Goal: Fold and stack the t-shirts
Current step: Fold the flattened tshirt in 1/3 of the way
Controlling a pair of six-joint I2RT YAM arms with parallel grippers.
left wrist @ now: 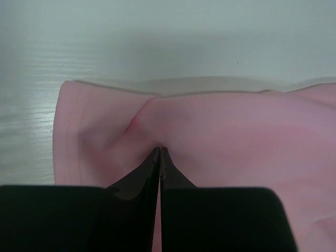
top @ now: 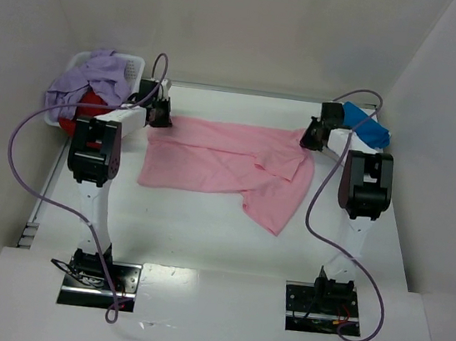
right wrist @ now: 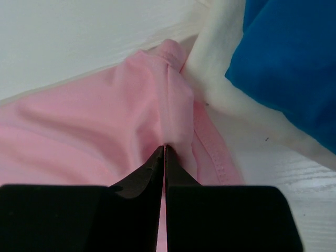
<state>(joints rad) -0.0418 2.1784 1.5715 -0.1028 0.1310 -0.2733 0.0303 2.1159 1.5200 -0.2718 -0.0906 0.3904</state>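
Bright, even light; soft shadows (wrist views slightly blurred).

Reaches the left arm (top: 93, 153) and the right arm (top: 366, 185) forward from the near edge, elbows raised, forearms sloping down and away; sets the left gripper (top: 161, 120) far left and the right gripper (top: 309, 139) far right, well apart; presses each pair of black fingers (left wrist: 136, 178) together, tips meeting; pinches a fold of the pink t-shirt (top: 212, 164) in each.
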